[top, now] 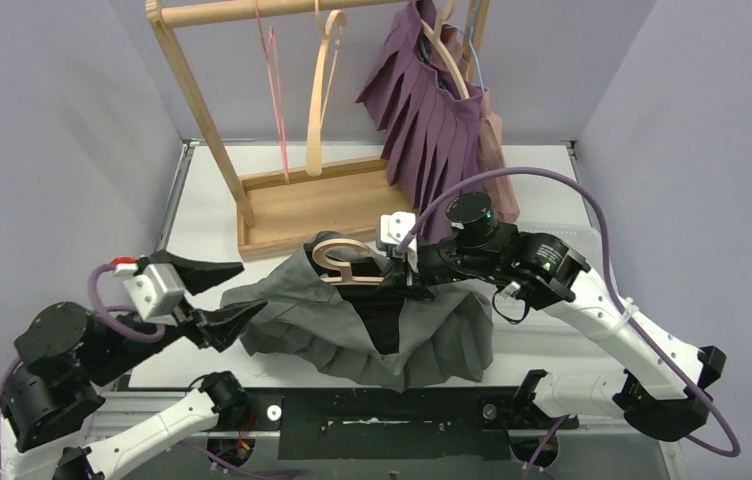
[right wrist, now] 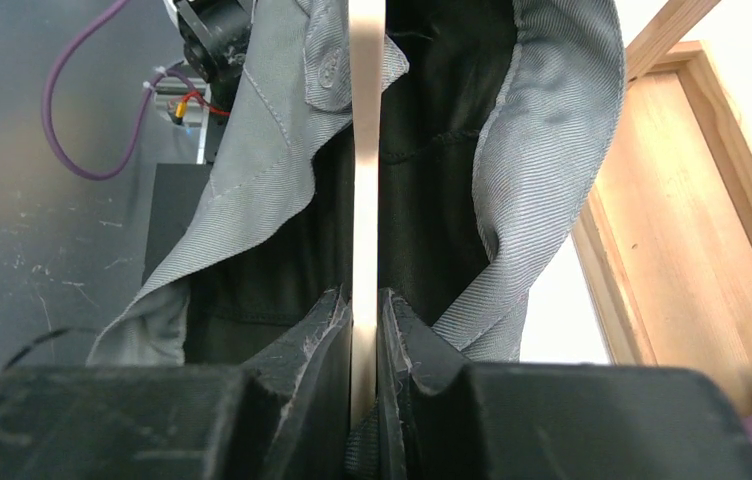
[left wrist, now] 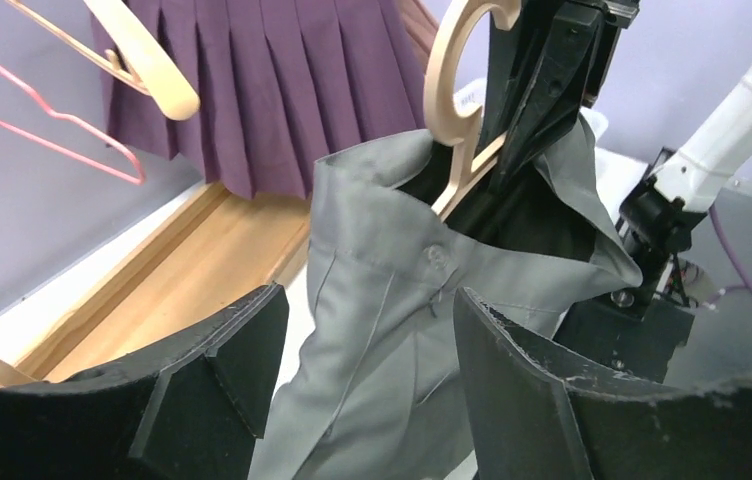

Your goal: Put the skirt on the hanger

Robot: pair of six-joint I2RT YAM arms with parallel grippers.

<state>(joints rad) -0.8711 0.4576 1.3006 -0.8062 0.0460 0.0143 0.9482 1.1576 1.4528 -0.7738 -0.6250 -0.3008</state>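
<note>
The grey pleated skirt (top: 422, 335) lies bunched on the table, its waist lifted open over the dark lining. A light wooden hanger (top: 337, 258) stands in that waist opening with its hook sticking out. My right gripper (top: 399, 265) is shut on the hanger; in the right wrist view (right wrist: 364, 310) the pads clamp the thin wooden bar (right wrist: 364, 150), with skirt fabric (right wrist: 552, 140) on both sides. My left gripper (top: 252, 287) is open at the skirt's left edge. In the left wrist view (left wrist: 367, 350) the waistband (left wrist: 392, 290) sits between the spread fingers, untouched, below the hanger (left wrist: 452, 90).
A wooden clothes rack (top: 292, 205) stands at the back on its tray base. On it hang a purple pleated skirt (top: 430, 110), an empty wooden hanger (top: 320, 95) and a pink wire hanger (top: 274, 80). Pale lavender-grey walls close in both sides.
</note>
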